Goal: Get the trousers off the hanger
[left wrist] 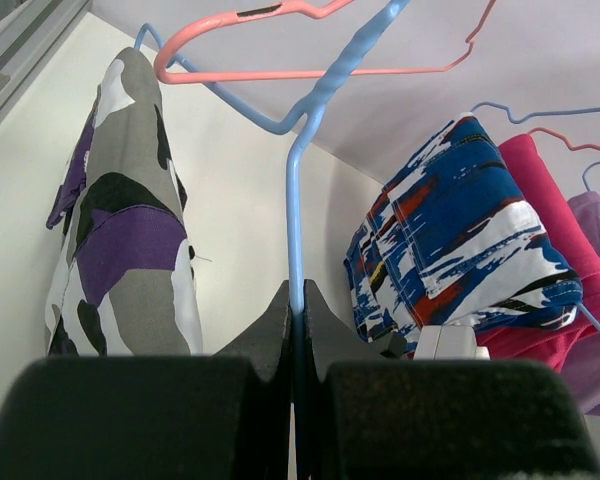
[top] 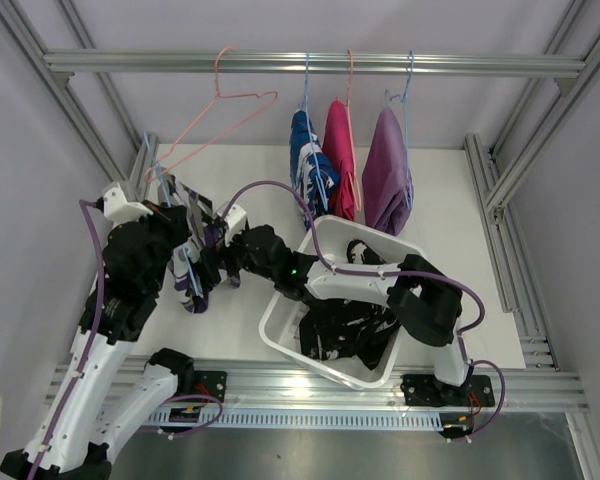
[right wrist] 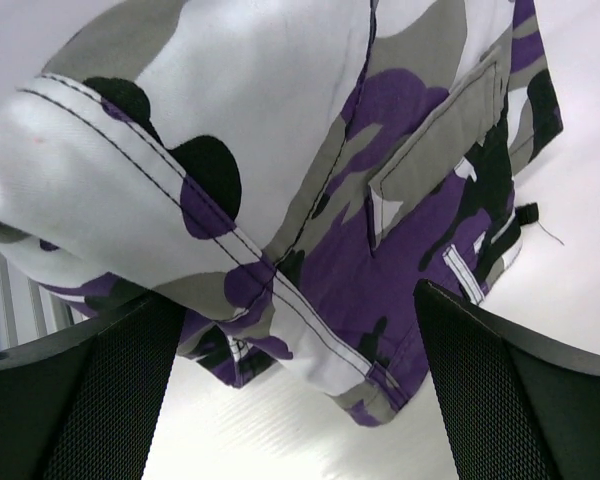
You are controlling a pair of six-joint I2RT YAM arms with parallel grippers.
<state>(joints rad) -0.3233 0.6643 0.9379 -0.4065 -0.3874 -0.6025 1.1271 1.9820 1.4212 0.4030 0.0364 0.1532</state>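
With left gripper (left wrist: 297, 305) clamped on blue hanger (left wrist: 293, 200) wire, shut wide-apart right gripper (right wrist: 295, 300) on camo trousers (right wrist: 410, 230) draped over that hanger, bite deep past the hem, then pull down and clear of hanger while holding it steady.

Open: bare table (top: 240, 160) under empty pink hanger (top: 248, 96). Blocked: rear centre, blue-white trousers (top: 308, 160), pink trousers (top: 340, 155), lilac trousers (top: 385, 170) hanging close together; near right, white bin (top: 320, 362).
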